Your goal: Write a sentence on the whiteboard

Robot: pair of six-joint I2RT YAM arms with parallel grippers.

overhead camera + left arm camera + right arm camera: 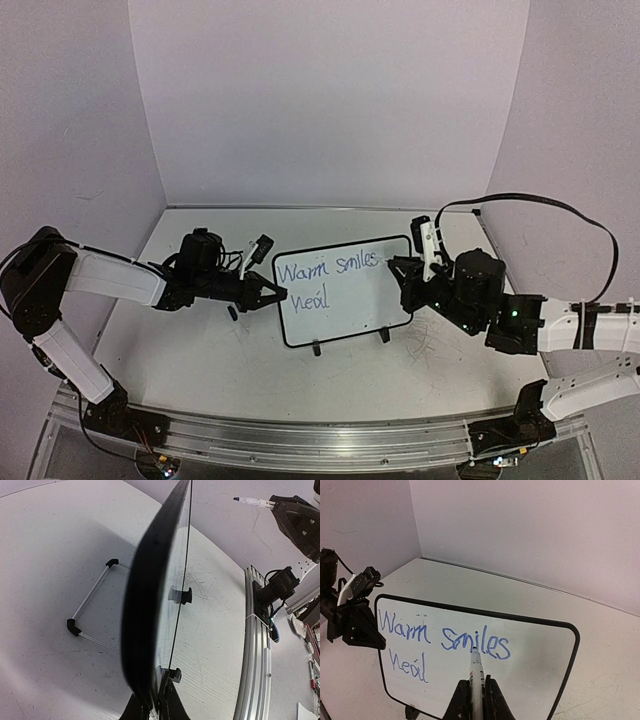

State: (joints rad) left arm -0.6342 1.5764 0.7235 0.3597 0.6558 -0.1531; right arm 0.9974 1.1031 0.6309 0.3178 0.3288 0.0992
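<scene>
R pincer (476,700) is pinching the marker (476,672), nib fwd. L pincer (274,293) is clamped on the left edge of the whiteboard (365,305). Board stands on its feet (317,349) mid-surface (220,370), between the two arms, written face toward the R arm.

Step in hand, imo: write "hearts." on line 2, right of "heal". In R wrist view the nib overlaps the bottom of "smiles". L wrist view shows it well apart from the board face, so I read it as off the board.

To do it well:
- Drop the nib to line-2 height and start just right of "heal" w/ a word gap.
- Come in square to the face, light contact only. Board has just small feet + the L grip, so a hard push prob means skid/flex and wobbly strokes.
- L arm holds firm, no regrip mid-word.
- Match letter height to "heal". Lots of blank board to the right, no need to cram.
- Lift clear between strokes, don't drag thru "smiles".

The sentence (445,640): blue handwriting, 2 lines, upper-left of the board, "Warm smiles" over "heal". "hearts." isn't there yet. Strokes are a bit shaky but legible. Board is glossy white w/ thin black frame, rounded corners.
</scene>
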